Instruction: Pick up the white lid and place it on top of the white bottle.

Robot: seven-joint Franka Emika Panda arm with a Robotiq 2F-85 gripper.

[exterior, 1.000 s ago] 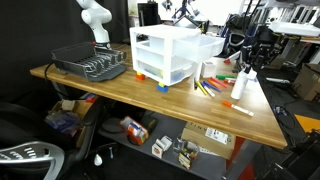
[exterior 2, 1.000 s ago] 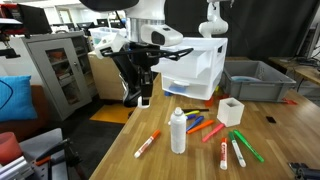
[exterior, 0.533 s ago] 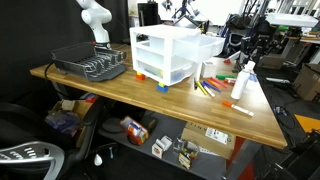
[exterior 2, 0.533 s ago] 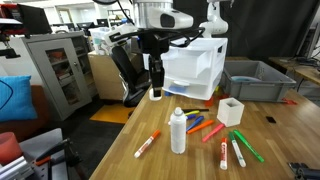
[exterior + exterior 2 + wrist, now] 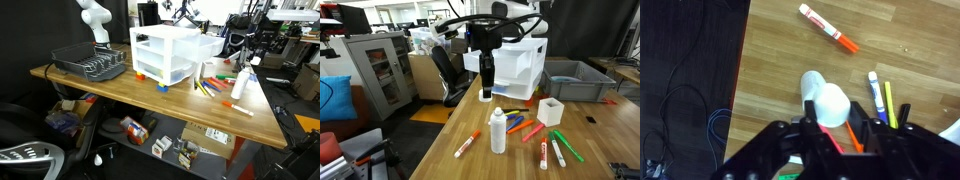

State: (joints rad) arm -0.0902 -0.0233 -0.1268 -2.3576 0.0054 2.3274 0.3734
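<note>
The white bottle (image 5: 498,132) stands upright near the table's edge; it also shows in an exterior view (image 5: 241,85) and from above in the wrist view (image 5: 811,84). My gripper (image 5: 486,93) hangs in the air above the bottle and a little to its left in that view. It is shut on the white lid (image 5: 486,97). In the wrist view the lid (image 5: 832,103) sits between the two fingers (image 5: 832,116), and the bottle's top shows just beside it, partly covered by it.
Several coloured markers (image 5: 560,151) and an orange one (image 5: 466,144) lie round the bottle. A small white box (image 5: 551,111), the white drawer unit (image 5: 520,62) and a grey bin (image 5: 576,80) stand behind. A dish rack (image 5: 90,64) sits at the far end.
My gripper has carried the lid sideways over the table edge toward the bottle, from beside the table to nearly above the bottle. The bottle has not moved.
</note>
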